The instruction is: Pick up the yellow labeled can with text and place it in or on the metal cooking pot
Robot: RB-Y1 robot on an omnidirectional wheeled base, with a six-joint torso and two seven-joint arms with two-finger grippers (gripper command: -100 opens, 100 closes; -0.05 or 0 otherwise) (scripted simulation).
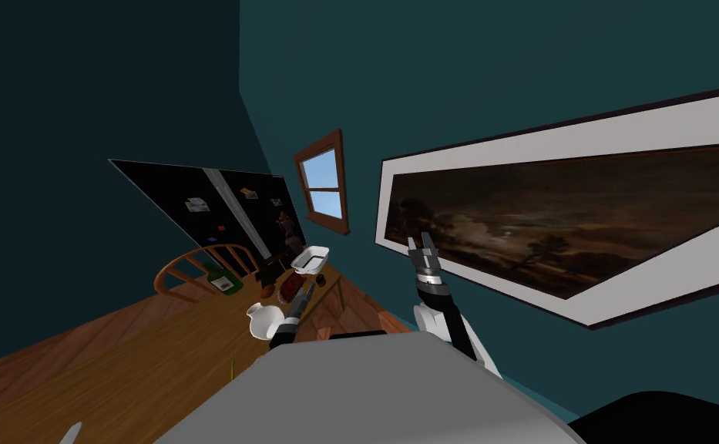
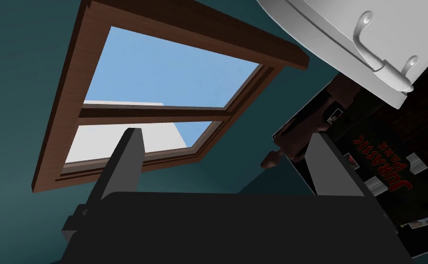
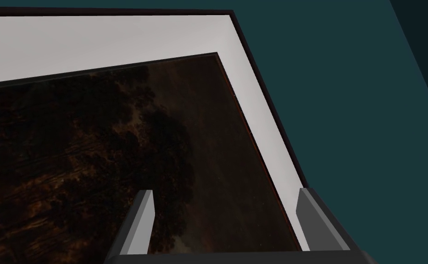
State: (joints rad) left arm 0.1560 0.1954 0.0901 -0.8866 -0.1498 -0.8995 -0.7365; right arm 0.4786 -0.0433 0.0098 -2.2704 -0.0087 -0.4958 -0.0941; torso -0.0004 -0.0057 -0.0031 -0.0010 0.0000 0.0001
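Both pairs of blades stand apart, empty: left end effector point(image 2: 225, 133) hovers near the white cooking pot point(image 2: 341, 41) on the wooden worktop point(image 1: 119, 347), right end effector point(image 1: 424, 243) well apart from it. Approach step, I judge; the can is indistinct among dark items point(image 1: 292, 287) beside the pot, so finding it comes next.

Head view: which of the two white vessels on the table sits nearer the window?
The wide, open pot at the far end of the table. The rounded jug stands closer to me.
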